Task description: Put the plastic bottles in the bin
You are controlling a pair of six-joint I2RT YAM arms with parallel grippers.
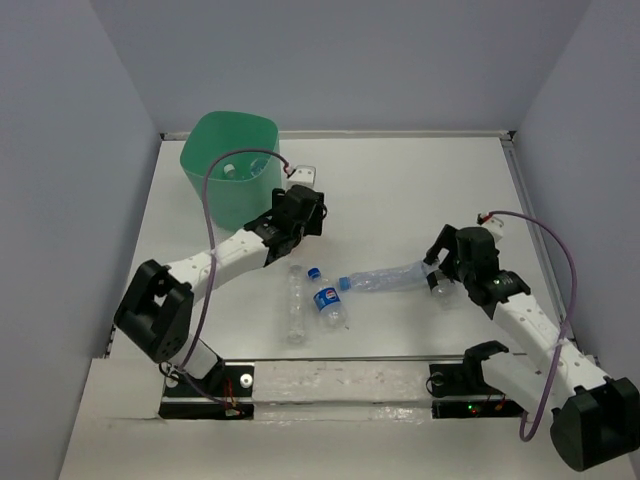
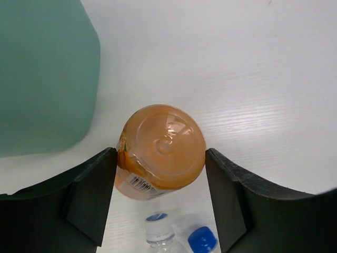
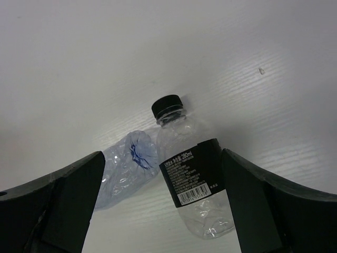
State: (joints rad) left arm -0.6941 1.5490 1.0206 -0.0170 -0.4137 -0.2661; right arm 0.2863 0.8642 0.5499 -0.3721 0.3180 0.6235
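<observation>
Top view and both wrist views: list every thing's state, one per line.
Bin: upright.
Binned bottle: inside bin, mostly hidden.
Orange bottle: held by left gripper.
Left gripper: shut on orange bottle.
Black-capped bottle: lying down, capped.
Crushed bottle: lying down, crumpled.
Right gripper: open, straddling those two.
Blue-label bottle: lying down, capped.
Clear bottle: lying down.

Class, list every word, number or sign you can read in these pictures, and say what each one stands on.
"280ml" on the black label of the black-capped bottle; the small print and barcode digits beside it are too small to read.
Barcode on the orange bottle: digits unreadable.
Round logo on the blue-labelled bottle: no readable words.
</observation>
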